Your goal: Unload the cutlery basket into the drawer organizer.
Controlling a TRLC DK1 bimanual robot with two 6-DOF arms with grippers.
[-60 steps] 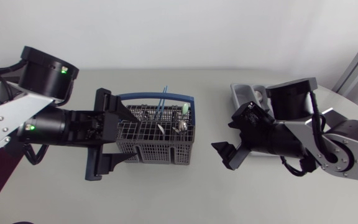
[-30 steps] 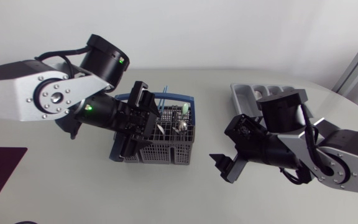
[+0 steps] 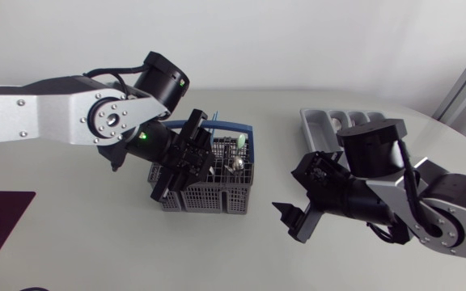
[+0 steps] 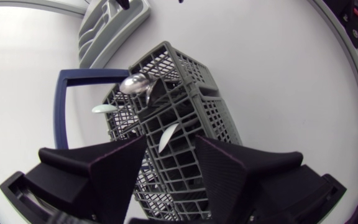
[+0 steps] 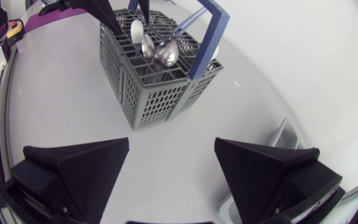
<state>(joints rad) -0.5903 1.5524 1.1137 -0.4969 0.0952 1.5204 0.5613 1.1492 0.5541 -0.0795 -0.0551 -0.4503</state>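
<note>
The grey cutlery basket (image 3: 217,192) with a blue handle (image 3: 245,129) stands mid-table. It holds a silver spoon (image 3: 235,164), a pale utensil (image 3: 239,141) and thin blue sticks (image 3: 214,121). My left gripper (image 3: 189,160) hangs over the basket's left part, pointing down into it. In the left wrist view the left gripper (image 4: 170,148) is open, and a white utensil tip (image 4: 168,135) stands up in the gap without touching either finger. My right gripper (image 3: 291,202) is open and empty, right of the basket. The grey drawer organizer (image 3: 318,121) lies at the back right.
In the right wrist view the basket (image 5: 157,87) is ahead of the open right gripper (image 5: 173,146), with bare table between them. A corner of the organizer (image 5: 284,134) shows beside its right finger. My right arm partly covers the organizer in the head view.
My left arm has swung in from the left and turned its gripper down over the basket, and its fingers have come closer together. The right gripper has shifted slightly toward the table's front.
</note>
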